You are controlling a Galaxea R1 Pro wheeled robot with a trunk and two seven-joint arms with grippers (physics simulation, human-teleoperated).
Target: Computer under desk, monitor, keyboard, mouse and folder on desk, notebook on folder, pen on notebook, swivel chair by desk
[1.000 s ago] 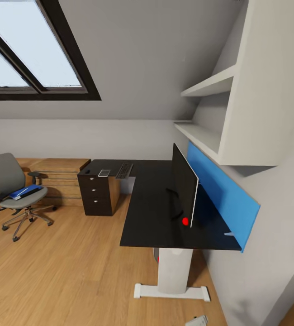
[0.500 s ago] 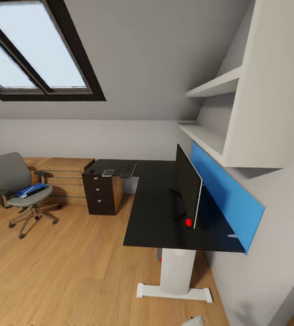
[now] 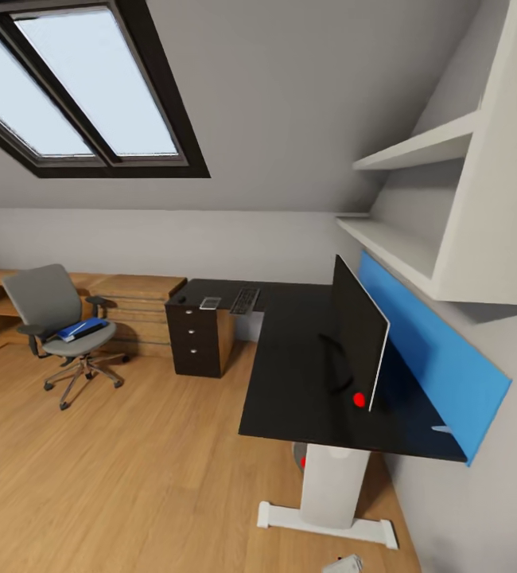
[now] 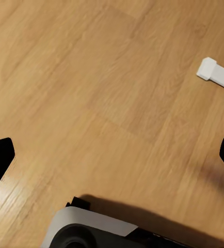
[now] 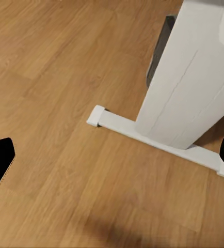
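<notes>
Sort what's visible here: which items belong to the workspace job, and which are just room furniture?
Job items: desk, monitor, keyboard, swivel chair, blue folder on its seat, small grey notebook beside the keyboard.

Just there: skylight, white wall shelves, blue wall panel, dark drawer unit.

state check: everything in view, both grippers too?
monitor: upright on the desk.
keyboard: flat at the desk's far end, apart from the monitor.
notebook: flat on the desk beside the keyboard.
folder: lying on the swivel chair seat.
swivel chair: upright, apart from the desk.
computer: on the floor behind the desk's pedestal, mostly hidden.
left gripper: open, empty.
right gripper: open, empty.
</notes>
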